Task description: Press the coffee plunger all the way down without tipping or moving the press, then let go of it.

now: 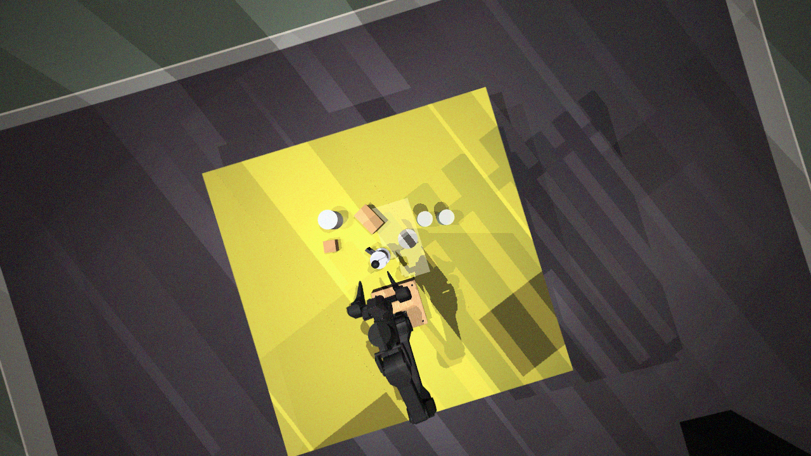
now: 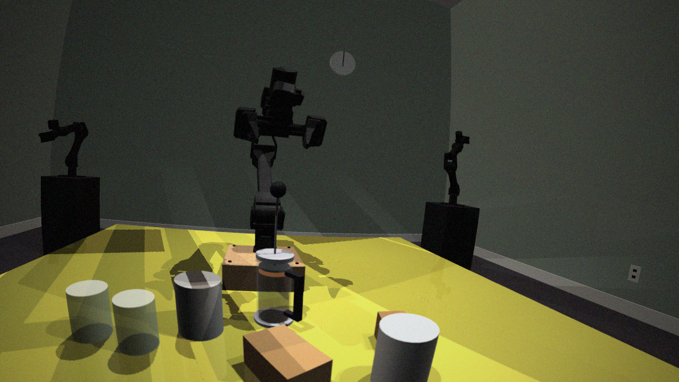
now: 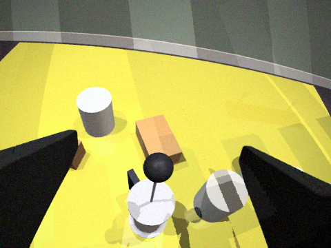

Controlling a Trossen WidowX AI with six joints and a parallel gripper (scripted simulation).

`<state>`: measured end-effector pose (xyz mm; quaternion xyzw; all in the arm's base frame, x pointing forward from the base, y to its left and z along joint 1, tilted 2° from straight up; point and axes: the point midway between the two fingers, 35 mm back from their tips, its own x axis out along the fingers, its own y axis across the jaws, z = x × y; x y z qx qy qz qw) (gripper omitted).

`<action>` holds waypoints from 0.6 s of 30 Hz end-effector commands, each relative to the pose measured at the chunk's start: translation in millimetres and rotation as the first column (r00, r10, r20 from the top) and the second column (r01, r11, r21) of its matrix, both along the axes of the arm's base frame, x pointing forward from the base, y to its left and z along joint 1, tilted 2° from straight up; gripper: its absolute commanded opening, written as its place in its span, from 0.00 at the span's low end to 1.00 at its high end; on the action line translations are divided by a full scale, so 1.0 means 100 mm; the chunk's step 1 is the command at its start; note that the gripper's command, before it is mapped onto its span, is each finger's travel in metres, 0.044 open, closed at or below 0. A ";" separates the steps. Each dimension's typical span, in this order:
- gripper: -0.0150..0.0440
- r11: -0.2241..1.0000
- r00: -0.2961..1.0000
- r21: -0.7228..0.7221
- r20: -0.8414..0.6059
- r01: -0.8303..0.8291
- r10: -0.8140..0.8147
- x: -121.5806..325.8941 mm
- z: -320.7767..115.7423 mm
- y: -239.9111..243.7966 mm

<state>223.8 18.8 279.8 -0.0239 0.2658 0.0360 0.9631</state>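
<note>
Yellow worktop [image 2: 498, 304] carries everything, and the black arm [image 2: 266, 190] rises from a wooden base block [image 2: 237, 266] at its far middle. The coffee press [image 2: 275, 289] stands upright just in front of that block, its clear glass body on a pale foot, its handle on the right in the exterior view. The plunger knob [image 2: 278, 189] sits high on its thin rod, well above the white lid [image 3: 151, 202], so the plunger is not pressed down.

In the wrist view the knob [image 3: 158, 167] lies between the two dark jaws in line of sight, lower down and farther out; the jaws hang high above the worktop and well apart from the press.

A grey cylinder [image 2: 198, 304] stands just left of the press in the exterior view, with two pale cylinders [image 2: 111, 309] farther left. A tan box [image 2: 285, 354] lies nearer than the press, and a white cylinder [image 2: 406, 346] stands near right with a small brown cube [image 2: 384, 318] partly hidden behind it. None of these lies between the jaws and the knob.

The jaws stand spread wide, nearly at full reach, holding and touching nothing.
</note>
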 end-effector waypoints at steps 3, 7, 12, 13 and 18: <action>1.00 0.999 0.999 0.013 -0.007 0.037 -0.037 0.00 -0.28 -0.06; 1.00 0.999 0.999 0.013 -0.007 0.032 -0.032 -0.02 -0.58 -0.05; 1.00 0.999 1.000 0.013 -0.007 0.030 -0.030 -0.01 -0.59 -0.04; 1.00 0.999 1.000 0.013 -0.007 0.030 -0.030 0.00 -0.60 -0.04; 1.00 0.999 1.000 0.013 -0.007 0.029 -0.029 0.07 -0.63 -0.04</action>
